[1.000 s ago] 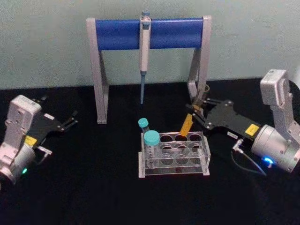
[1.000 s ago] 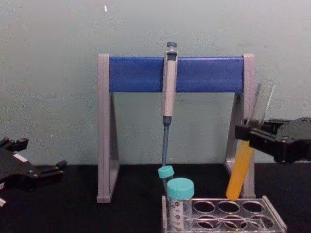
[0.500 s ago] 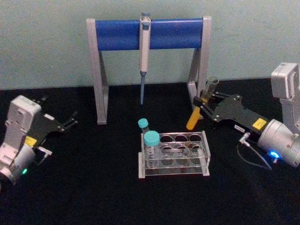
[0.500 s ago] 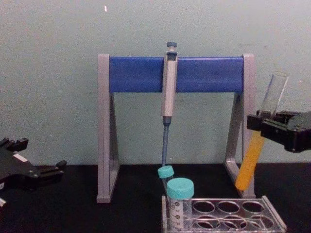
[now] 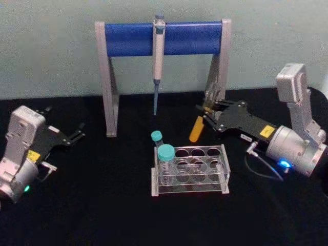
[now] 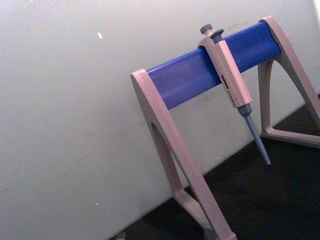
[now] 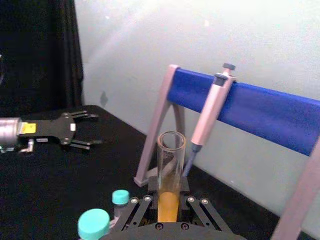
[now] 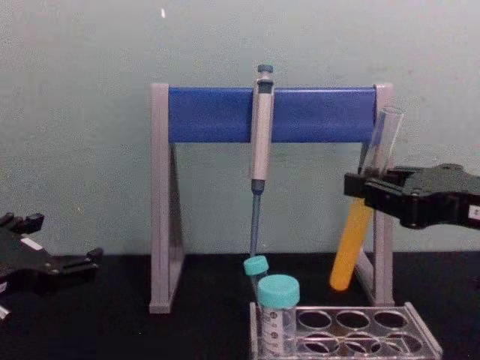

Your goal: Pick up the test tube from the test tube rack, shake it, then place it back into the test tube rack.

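The test tube (image 5: pixel 196 129) is a slim clear glass tube with orange liquid in its lower half. My right gripper (image 5: pixel 205 114) is shut on it near mid-length. It hangs tilted in the air behind the test tube rack (image 5: pixel 189 190), its round bottom clear of the holes. In the chest view the test tube (image 8: pixel 351 244) leans with its open top to the right, the right gripper (image 8: pixel 367 187) clamped around it above the rack (image 8: pixel 431 346). The right wrist view has the tube (image 7: pixel 169 172) upright between the fingers. My left gripper (image 5: pixel 79 131) is parked open at the far left.
A grey-and-blue pipette stand (image 5: pixel 164 38) with a hanging pipette (image 5: pixel 158 56) stands right behind the tube. A wide teal-capped tube (image 5: pixel 165 152) and a thin teal-capped one (image 5: pixel 157 135) sit at the rack's left end. Black tabletop lies open in front.
The tube rose out of a back rack hole and swung right with the right gripper. It has now swung back left. The left arm has barely moved.
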### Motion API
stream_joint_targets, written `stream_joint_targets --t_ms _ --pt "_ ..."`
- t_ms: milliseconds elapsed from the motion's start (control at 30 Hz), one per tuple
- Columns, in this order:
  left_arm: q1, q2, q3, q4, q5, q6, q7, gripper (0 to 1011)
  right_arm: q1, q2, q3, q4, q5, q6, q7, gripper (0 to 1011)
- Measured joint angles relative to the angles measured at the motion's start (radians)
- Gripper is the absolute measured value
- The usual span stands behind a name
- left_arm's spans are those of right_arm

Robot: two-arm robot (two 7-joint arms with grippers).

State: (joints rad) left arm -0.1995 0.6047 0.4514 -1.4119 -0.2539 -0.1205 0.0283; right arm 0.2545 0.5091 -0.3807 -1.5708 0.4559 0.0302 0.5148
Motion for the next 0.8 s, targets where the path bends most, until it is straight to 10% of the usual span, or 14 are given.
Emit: stream_joint_targets --t_ms 400,800 --pt "0.000 0.000 0.000 0.000 0.000 0.000 0.000 1001 -0.043 0.030 -0.017 -0.076 0.018 0.002 0.015 229" --pt "0.000 0.000 0.000 0.000 0.000 0.000 0.000 1001 -0.162 0.094 0.041 -0.166 0.048 -0.027 -0.022 229"
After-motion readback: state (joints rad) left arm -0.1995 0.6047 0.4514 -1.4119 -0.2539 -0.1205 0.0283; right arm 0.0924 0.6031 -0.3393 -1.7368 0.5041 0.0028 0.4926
